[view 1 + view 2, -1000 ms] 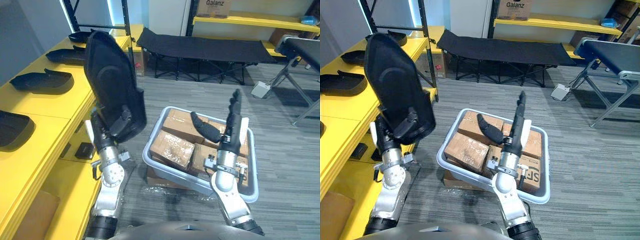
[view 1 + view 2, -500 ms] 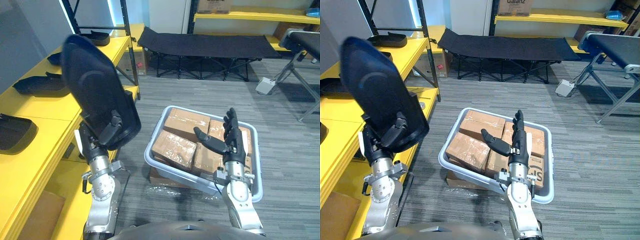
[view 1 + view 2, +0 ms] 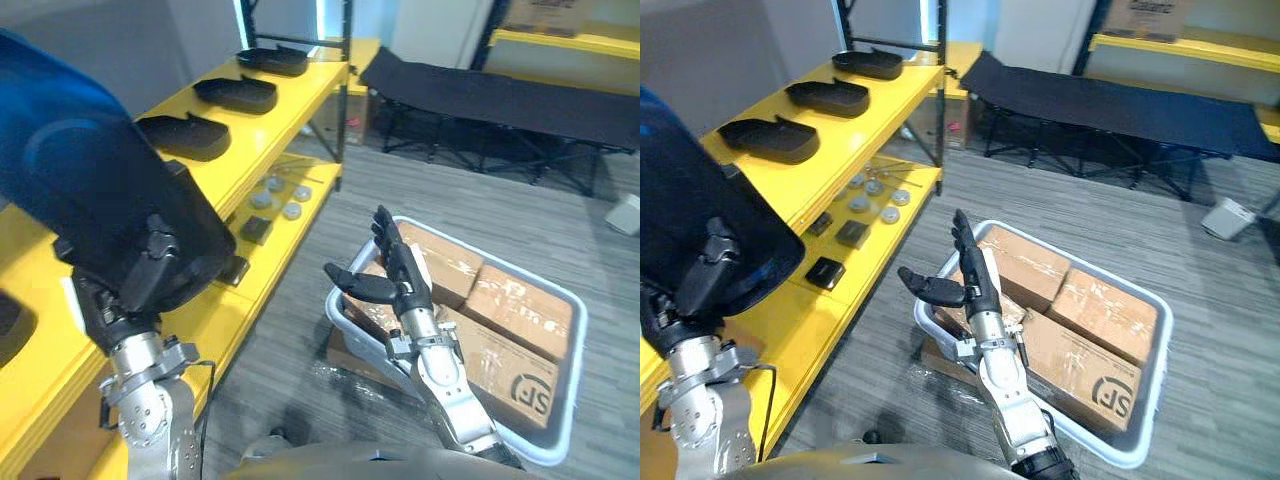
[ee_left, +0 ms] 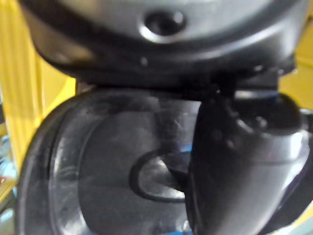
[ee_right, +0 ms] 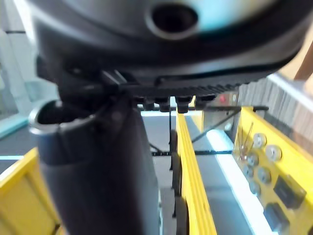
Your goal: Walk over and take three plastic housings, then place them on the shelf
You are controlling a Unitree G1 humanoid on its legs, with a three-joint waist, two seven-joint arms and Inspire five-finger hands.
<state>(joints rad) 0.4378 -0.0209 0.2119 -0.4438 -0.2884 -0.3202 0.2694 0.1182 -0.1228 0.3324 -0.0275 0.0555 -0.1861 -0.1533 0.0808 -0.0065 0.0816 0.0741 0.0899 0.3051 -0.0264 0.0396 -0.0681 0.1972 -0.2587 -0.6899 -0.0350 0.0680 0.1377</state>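
Left hand (image 3: 152,272): my fingers curled round the lower edge of a black housing (image 3: 85,185), held raised beside the yellow shelf (image 3: 255,130) | right hand (image 3: 398,275): my fingers straight and spread, thumb out, holding nothing, over the grey bin (image 3: 572,340) of boxes (image 3: 515,310) | shelf top: four more housings (image 3: 172,136) in a row

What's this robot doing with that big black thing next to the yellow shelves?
Its left hand is gripping a large black plastic housing, held up beside the yellow shelf. Similar black housings already lie along the shelf's top level. The right hand is open and empty, raised over a grey bin of cardboard boxes on the floor.
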